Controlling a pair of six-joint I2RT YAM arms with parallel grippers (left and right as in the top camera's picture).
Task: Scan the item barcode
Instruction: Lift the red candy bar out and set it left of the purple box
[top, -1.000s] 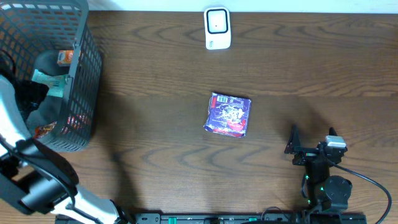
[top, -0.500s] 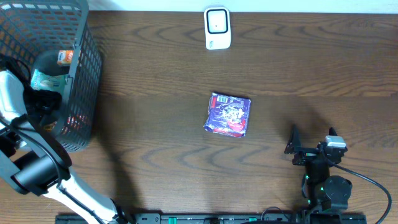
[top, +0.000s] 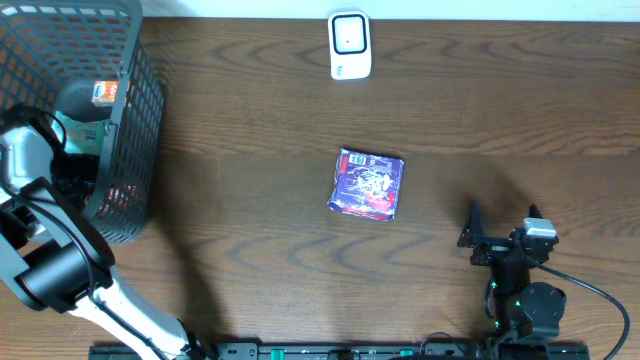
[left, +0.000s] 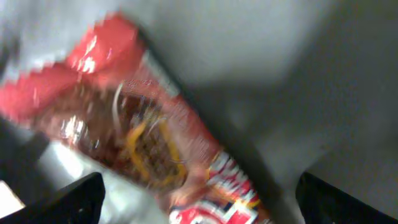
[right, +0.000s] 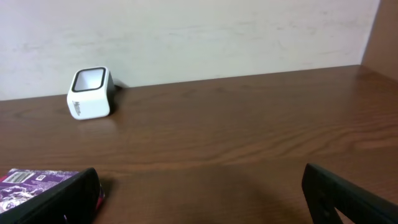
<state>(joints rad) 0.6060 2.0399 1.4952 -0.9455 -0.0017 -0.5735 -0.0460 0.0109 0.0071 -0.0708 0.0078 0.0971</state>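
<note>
Red snack packet (left: 143, 143): inside wire basket (top: 132, 110), beneath left gripper (left: 202, 200), jaws wide open, holding nothing. Purple packet (top: 367, 184): right of basket. Right gripper (right: 202, 198): far right of basket, jaws open, empty.

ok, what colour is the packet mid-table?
Mostly purple packet, with red toward one edge; clearest in the overhead view.

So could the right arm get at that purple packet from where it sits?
Probably yes: the purple packet lies alone on bare table, nothing between it and the open right gripper.
</note>
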